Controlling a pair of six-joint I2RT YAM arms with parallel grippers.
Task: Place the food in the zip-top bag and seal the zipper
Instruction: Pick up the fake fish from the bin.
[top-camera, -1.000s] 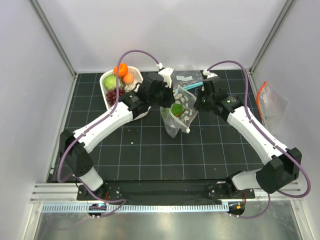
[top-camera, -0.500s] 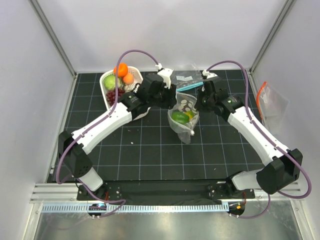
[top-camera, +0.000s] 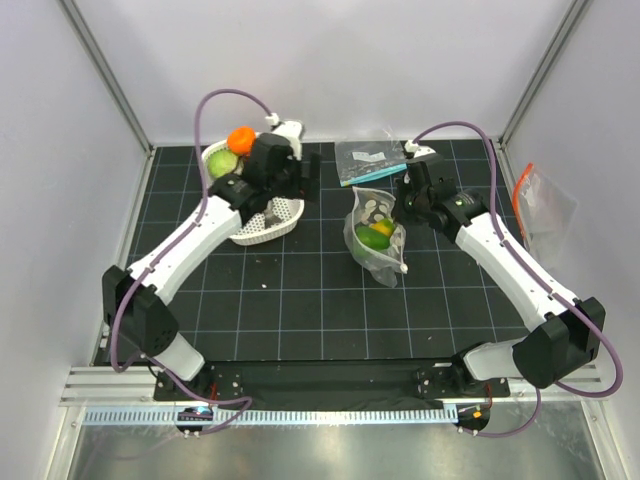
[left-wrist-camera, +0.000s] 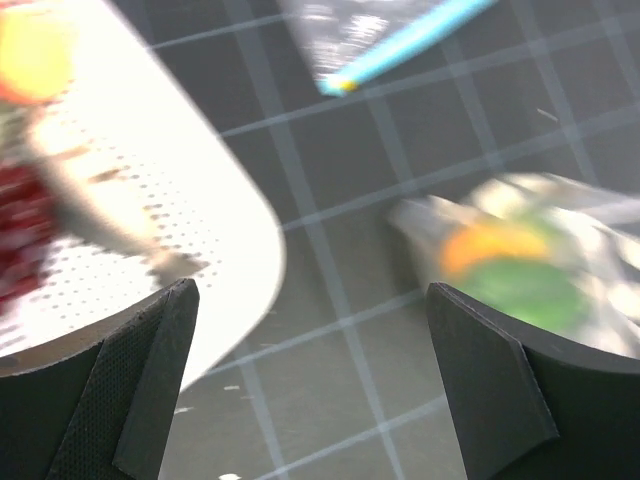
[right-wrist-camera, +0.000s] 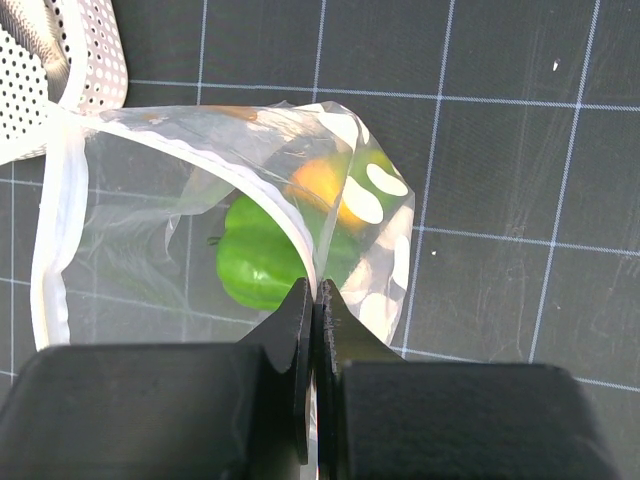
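Overhead, left gripper (top-camera: 307, 178): jaws spread wide, holding nothing, by the rim of the white basket (top-camera: 288, 214).
Overhead, dotted bag (top-camera: 375, 238): mid-mat, its top edge pinched by the right gripper (top-camera: 400, 207).
Overhead, basket contents: an orange fruit (top-camera: 241, 138) and a pale green fruit (top-camera: 222, 165).
Left wrist view: blurred; fingers far apart, basket on one side, bag on the other.
Right wrist view: jaws pressed together on the bag's edge; a green pepper (right-wrist-camera: 258, 265) and an orange piece (right-wrist-camera: 318, 183) sit inside; the mouth is open.

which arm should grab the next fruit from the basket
Left. The left gripper hangs open by the white basket; the right gripper is shut on the zip-top bag, busy holding its edge.
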